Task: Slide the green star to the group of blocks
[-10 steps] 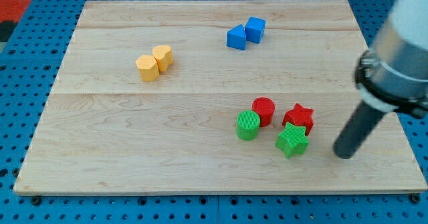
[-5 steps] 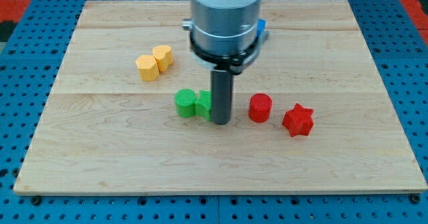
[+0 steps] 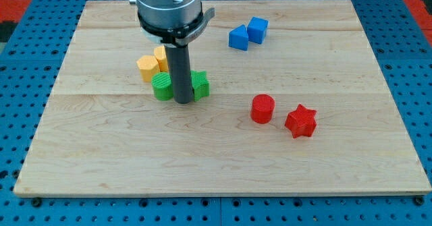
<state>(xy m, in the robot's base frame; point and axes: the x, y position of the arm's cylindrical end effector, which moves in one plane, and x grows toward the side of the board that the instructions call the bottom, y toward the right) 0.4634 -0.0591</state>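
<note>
Standing upright, my tip [image 3: 183, 102] touches green star [image 3: 200, 84].

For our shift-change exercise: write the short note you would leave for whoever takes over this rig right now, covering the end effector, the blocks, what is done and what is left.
End effector: no gripper, just the rod; my tip is on the board between the green cylinder and the green star, partly hiding the star.
Blocks: the green cylinder touches the two yellow blocks at the view's upper left. The star sits just right of the rod.
Done: the star is close to that group.
Left: probably one short nudge toward the view's left to close it up, then back the rod off.
</note>
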